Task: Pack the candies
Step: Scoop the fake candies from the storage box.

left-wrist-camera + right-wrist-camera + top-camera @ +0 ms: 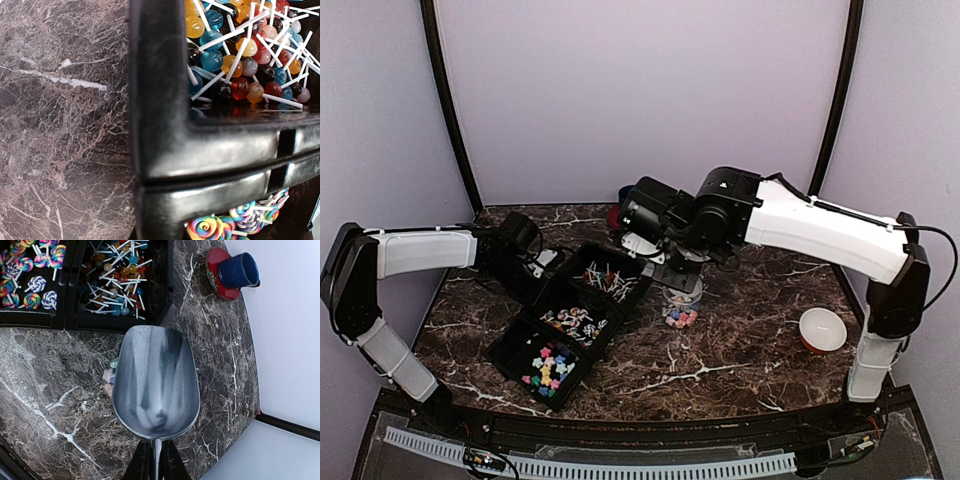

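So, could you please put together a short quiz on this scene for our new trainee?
1. True or false: the metal scoop held by the right gripper is empty.
2. How many compartments of the black tray hold lollipops? A) none B) one C) two D) three
3. Fill in the blank: the blue cup stands on a ___ saucer.
Key: 1 true; 2 C; 3 red.
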